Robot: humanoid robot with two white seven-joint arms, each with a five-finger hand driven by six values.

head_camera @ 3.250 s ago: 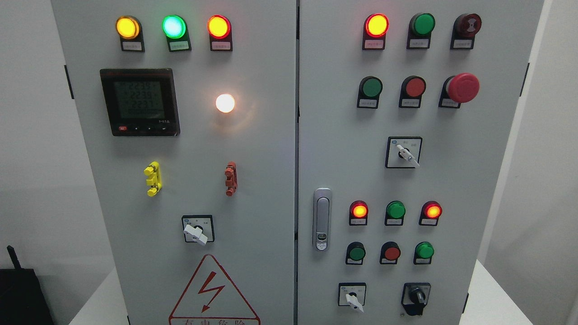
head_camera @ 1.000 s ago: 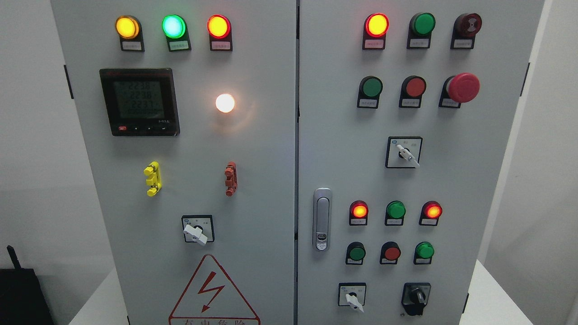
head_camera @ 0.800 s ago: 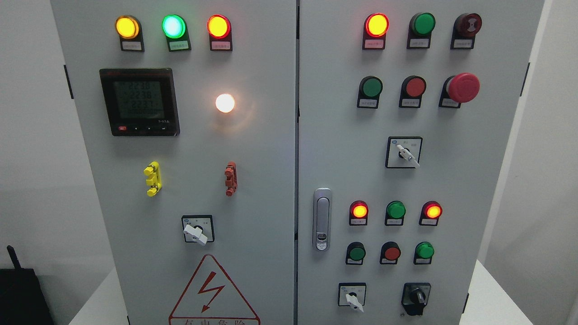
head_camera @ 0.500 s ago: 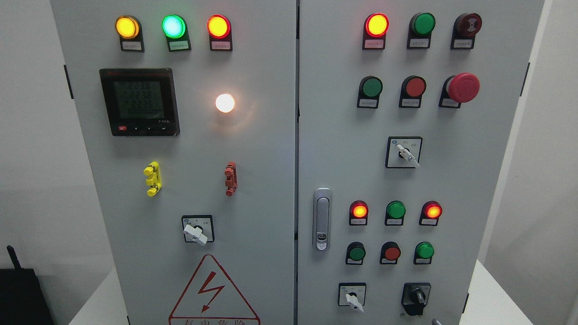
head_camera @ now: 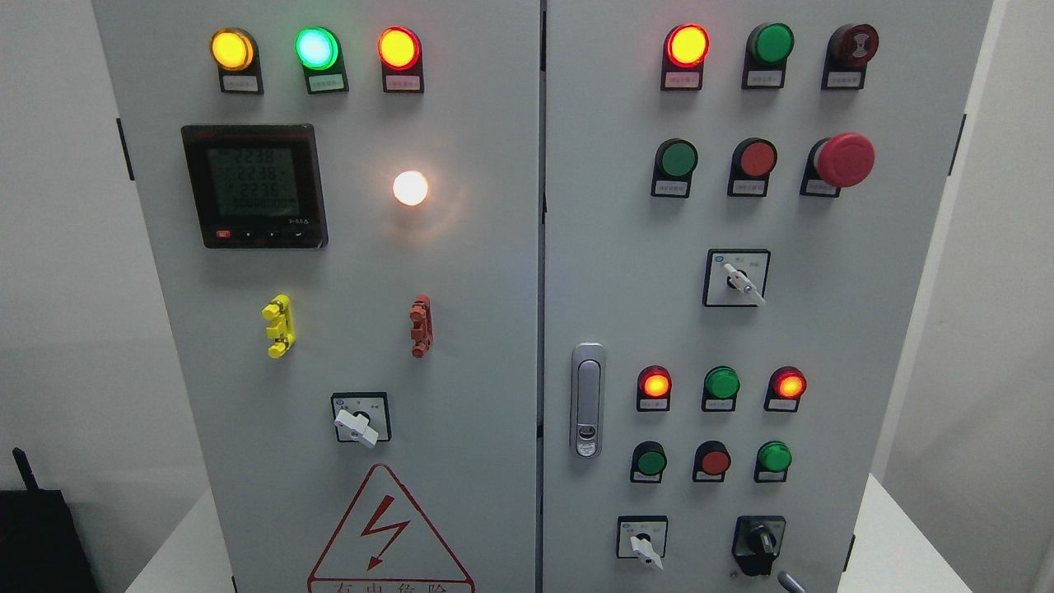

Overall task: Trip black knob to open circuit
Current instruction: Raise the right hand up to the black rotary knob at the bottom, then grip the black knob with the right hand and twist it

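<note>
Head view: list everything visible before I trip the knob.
Cabinet: one, grey, two doors.
Lamps: four, yellow, green, red, white, left door.
Meter: one, black, left door.
Clips: two, yellow, red, left door.
White-lever switches: three, both doors.
Warning triangle: one, red, left door.
Latch: one, silver, right door.
Buttons and lamps: ten, red or green, right door.
Buzzer: one, dark red, top right.
Mushroom button: one, red, right door.
Black knob: one, right door bottom.
Black box: one, lower left.
Right hand: grey tip, bottom edge.
</note>
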